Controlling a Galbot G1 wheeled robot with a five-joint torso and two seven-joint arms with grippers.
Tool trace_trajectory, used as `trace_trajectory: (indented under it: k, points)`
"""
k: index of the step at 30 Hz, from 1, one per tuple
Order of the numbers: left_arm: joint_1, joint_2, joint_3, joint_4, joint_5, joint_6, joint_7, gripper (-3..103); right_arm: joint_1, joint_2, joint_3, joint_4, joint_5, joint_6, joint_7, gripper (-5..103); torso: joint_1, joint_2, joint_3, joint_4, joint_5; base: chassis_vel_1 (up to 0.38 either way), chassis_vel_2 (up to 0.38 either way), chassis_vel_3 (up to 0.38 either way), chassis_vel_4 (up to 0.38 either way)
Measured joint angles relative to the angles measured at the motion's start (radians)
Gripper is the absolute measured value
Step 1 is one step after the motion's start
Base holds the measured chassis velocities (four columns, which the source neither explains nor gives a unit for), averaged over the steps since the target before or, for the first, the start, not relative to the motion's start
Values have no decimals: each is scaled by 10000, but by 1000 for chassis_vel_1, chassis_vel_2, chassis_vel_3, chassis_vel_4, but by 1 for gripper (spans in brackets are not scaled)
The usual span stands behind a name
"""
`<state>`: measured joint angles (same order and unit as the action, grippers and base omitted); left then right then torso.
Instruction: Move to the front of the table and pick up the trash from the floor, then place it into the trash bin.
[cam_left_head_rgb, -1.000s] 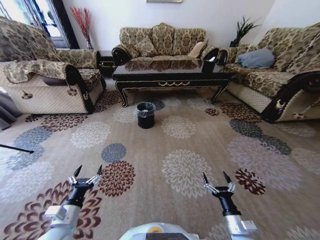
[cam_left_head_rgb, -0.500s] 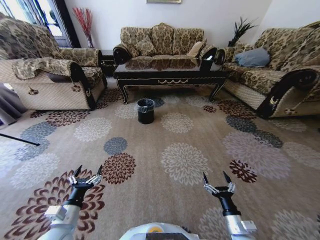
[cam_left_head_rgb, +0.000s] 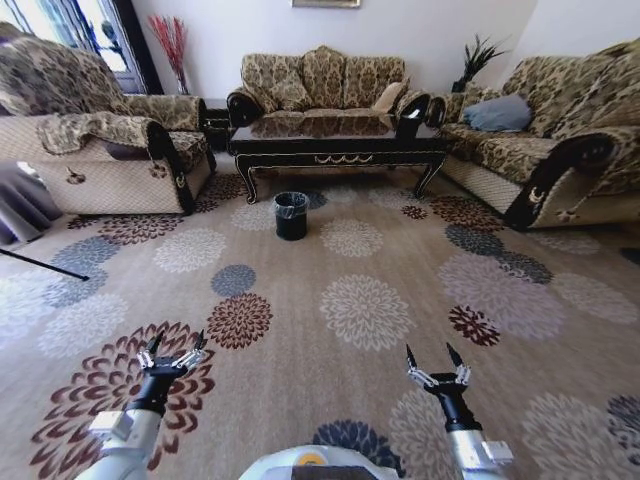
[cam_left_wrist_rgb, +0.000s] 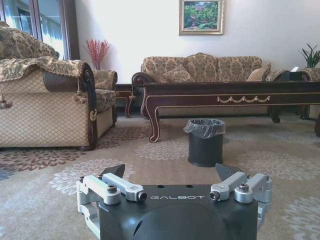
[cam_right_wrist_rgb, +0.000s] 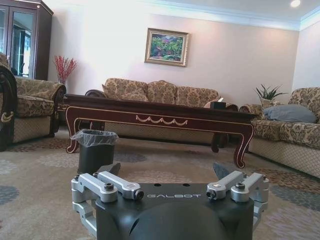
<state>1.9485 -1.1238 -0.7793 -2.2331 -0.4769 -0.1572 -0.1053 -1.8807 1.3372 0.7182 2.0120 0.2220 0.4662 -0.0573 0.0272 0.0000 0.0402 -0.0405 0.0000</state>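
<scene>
Trash is not something I can pick out on the carpet (cam_left_head_rgb: 330, 400) from here; nothing small enough to call litter is clear. Nearest to the robot, left gripper (cam_left_head_rgb: 173, 347) hangs low over a dark red flower in the carpet pattern, fingers spread, nothing between them. Right gripper (cam_left_head_rgb: 434, 355) hangs level with it on the other side, also spread wide and empty. Both arms held out in front, well apart from each other, neither touching the floor. Left wrist view shows that gripper's finger links splayed outward, right wrist view the same for the other one.

Farther out, open carpet with round flower patterns. Then trash bin (cam_left_head_rgb: 291, 215), black, upright, clear liner bunched round its rim, standing on the carpet just in front of the table (cam_left_head_rgb: 337, 144), towards the table's left end. Bin well apart from both grippers. Table is long, dark, glossy, gold scroll on its front rail, curved legs. A small black box (cam_left_head_rgb: 415, 117) sits on its right end.

Sofa (cam_left_head_rgb: 325, 82) behind the table against the wall, armchair (cam_left_head_rgb: 95, 145) on the left, another sofa (cam_left_head_rgb: 560, 150) on the right with a grey cushion (cam_left_head_rgb: 498, 113). Red dried stems (cam_left_head_rgb: 168, 42) in the back left corner, green plant (cam_left_head_rgb: 476, 58) in the back right.
</scene>
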Motion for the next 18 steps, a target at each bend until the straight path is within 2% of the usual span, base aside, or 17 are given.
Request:
trace_trajectory:
  k: [12, 18]
  points:
    - [0, 0, 0, 0, 0, 1, 0, 100, 0, 0, 0, 0, 0, 0, 0, 100, -1, 0, -1, 1, 0, 115, -129, -101, 131]
    - [0, 0, 0, 0, 0, 0, 0, 100, 0, 0, 0, -1, 0, 1, 0, 100, 1, 0, 2, 0, 0, 29, -15, -15, 32]
